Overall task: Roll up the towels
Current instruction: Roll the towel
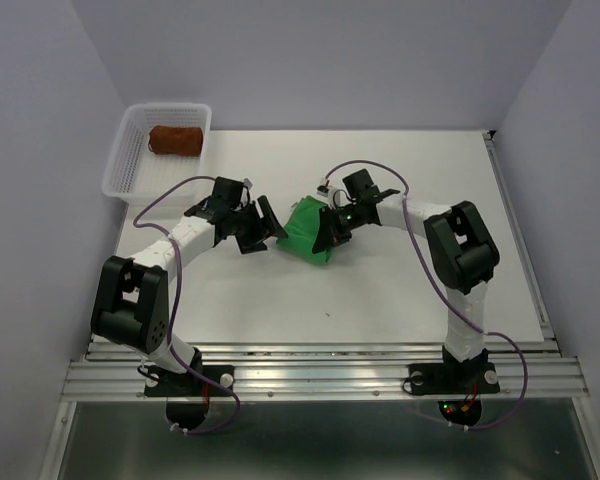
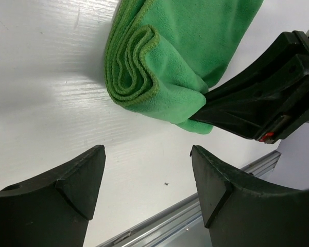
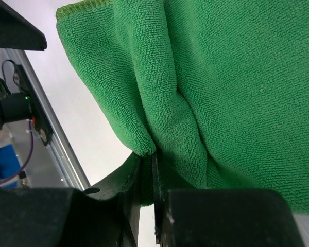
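Note:
A green towel [image 1: 305, 231] lies partly rolled in the middle of the white table. Its rolled end with spiral layers shows in the left wrist view [image 2: 144, 67]. My right gripper [image 1: 328, 232] is shut on a fold of the green towel [image 3: 195, 87], pinching the cloth between its jaws. My left gripper [image 1: 263, 226] is open and empty just left of the towel; its fingers [image 2: 77, 177] stand apart above bare table, short of the roll. A brown rolled towel [image 1: 175, 139] lies in the white basket [image 1: 130, 170] at the back left.
The table's metal front rail [image 1: 320, 375] runs along the near edge. The table's right rim [image 1: 515, 230] runs front to back. Grey walls enclose the back and sides.

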`<state>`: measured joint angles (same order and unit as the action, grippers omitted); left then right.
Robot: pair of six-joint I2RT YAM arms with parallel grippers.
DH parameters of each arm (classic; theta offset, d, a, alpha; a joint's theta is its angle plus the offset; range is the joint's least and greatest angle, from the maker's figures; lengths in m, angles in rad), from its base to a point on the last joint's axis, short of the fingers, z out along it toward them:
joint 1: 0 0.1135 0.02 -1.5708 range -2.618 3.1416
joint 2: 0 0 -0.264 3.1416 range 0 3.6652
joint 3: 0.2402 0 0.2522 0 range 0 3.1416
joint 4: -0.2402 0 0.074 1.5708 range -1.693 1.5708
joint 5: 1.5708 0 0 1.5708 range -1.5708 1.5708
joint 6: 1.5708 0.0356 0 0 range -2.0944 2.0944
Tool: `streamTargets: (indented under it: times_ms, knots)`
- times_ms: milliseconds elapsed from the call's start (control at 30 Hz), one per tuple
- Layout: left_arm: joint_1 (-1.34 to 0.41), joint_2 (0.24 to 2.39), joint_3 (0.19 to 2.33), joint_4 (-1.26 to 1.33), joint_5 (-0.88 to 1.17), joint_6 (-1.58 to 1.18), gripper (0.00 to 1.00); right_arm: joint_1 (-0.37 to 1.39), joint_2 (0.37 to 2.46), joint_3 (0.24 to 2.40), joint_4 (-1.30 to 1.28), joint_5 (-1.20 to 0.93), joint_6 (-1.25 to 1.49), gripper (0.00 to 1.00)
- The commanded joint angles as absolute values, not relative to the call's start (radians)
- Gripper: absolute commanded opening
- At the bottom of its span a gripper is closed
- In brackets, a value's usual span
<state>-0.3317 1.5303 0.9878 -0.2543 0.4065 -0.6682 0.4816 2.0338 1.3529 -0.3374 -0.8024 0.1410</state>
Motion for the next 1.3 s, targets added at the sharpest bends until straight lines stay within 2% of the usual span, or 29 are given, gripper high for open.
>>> streamTargets:
  times_ms: [0, 100, 733, 1267]
  knots:
    - [-0.328, 1.542, 0.966, -0.195, 0.423, -0.640, 0.79, 0.448, 2.063, 1.402, -0.341, -0.839, 0.229, 0.01]
    - [-0.328, 1.561, 0.959, -0.161, 0.446, -0.635, 0.80, 0.437, 2.091, 1.411, -0.339, -0.914, 0.261, 0.01]
    - [-0.330, 1.752, 1.003, 0.074, 0.498, -0.692, 0.85, 0.370, 2.191, 1.454, -0.347, -0.953, 0.344, 0.01]
    - [-0.330, 1.859, 1.052, 0.202, 0.545, -0.749, 0.84, 0.359, 2.244, 1.509, -0.429, -0.902, 0.293, 0.01]
